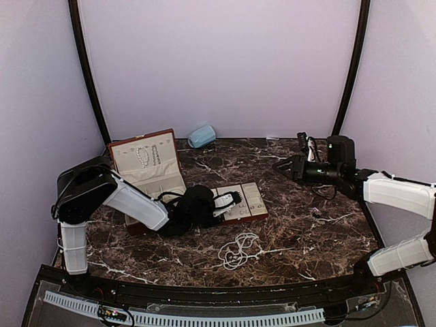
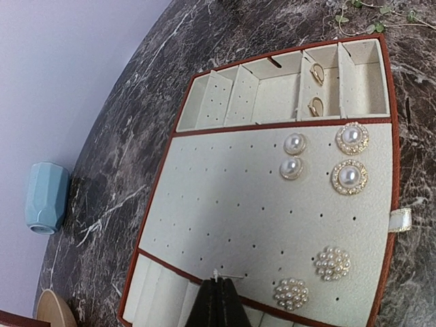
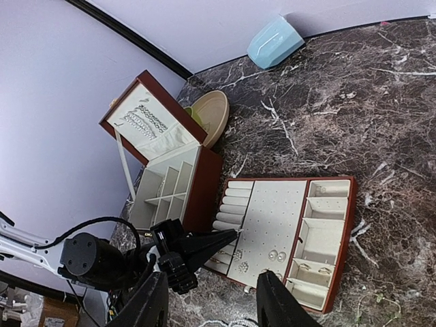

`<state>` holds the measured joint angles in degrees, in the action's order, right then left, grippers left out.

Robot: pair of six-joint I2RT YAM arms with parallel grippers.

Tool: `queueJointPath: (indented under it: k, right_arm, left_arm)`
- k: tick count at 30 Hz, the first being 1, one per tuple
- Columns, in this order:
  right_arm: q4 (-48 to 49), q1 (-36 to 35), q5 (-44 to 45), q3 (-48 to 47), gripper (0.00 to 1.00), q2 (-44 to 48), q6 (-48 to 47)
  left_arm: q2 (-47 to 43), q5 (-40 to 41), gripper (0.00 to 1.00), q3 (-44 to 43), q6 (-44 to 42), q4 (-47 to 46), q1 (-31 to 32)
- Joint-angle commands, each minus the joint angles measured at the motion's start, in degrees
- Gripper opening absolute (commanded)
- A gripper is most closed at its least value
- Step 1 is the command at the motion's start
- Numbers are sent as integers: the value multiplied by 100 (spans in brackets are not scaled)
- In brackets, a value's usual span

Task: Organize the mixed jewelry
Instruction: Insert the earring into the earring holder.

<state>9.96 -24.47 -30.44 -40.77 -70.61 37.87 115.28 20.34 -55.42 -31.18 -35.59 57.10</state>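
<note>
Roughly half looked done. On the veined marble table [image 1: 327, 225], the reddish-brown case [image 1: 170, 178] stood open, pearly strands [image 1: 146, 157] hung in its cream lid. Its pin-holed tray [image 2: 225, 197] lay beside it, with the left gripper [image 2: 218, 303] pressed together above and the right gripper [image 3: 212, 306] spread, empty, well apart. 1 tangled heap of bead strands [image 1: 238, 250] lay loose, unsorted. Seated: 6 round pearl earrings [image 2: 349, 138], 2 gold rings [image 2: 317, 73].

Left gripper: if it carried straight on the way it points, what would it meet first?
Most likely the bare cream perforated panel of the flat reddish-brown tray, which the shut left gripper aims at. The round pearl earrings sit off to one side. Whether it already touches is unclear.
</note>
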Motion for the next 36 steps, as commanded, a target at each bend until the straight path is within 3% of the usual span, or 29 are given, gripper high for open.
queueJointPath:
  k: [1,36]
  right_arm:
    - [291,41,-74,102,45,-6,69]
    - [384,55,44,322,45,38,115]
  left_arm:
    - [16,-99,0,-118,95,39,-15]
    - [29,-308,0,-28,-380,-25,7]
